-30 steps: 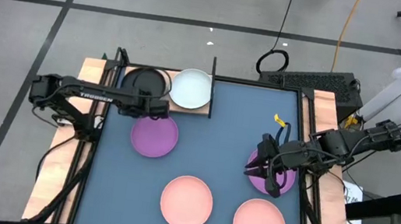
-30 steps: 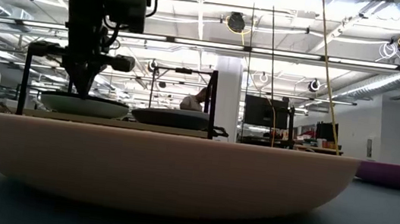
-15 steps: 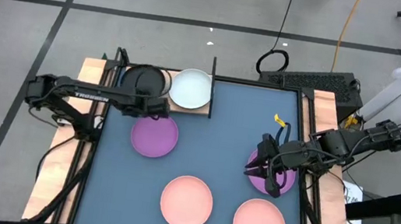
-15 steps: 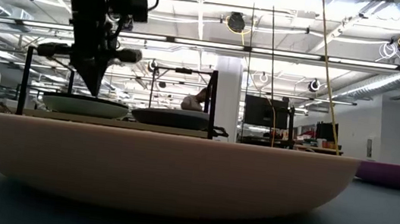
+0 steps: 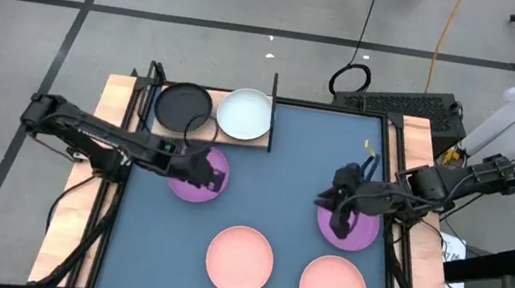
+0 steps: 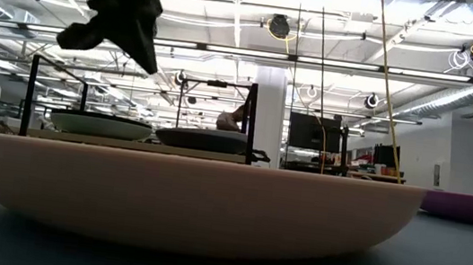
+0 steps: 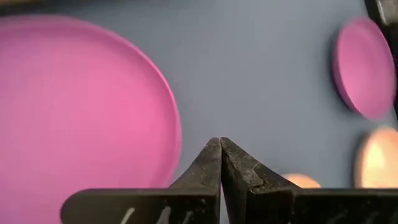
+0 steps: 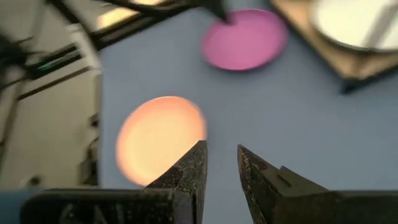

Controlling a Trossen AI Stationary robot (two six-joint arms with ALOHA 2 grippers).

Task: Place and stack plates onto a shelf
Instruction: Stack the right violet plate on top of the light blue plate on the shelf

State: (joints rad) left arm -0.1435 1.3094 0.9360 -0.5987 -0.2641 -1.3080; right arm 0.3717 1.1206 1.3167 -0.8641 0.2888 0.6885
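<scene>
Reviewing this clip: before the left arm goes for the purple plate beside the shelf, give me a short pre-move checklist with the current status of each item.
1. Left end effector over the near purple plate: ok.
2. Left fingers open for a grasp: not ok, shut and empty.
3. Shelf holds the black plate and the whitish plate side by side: ok.
4. Right end effector apart from the left arm, over the other purple plate: ok.
5. Right fingers empty, slightly open: ok.
6. Salmon plates out of the path: ok.
</scene>
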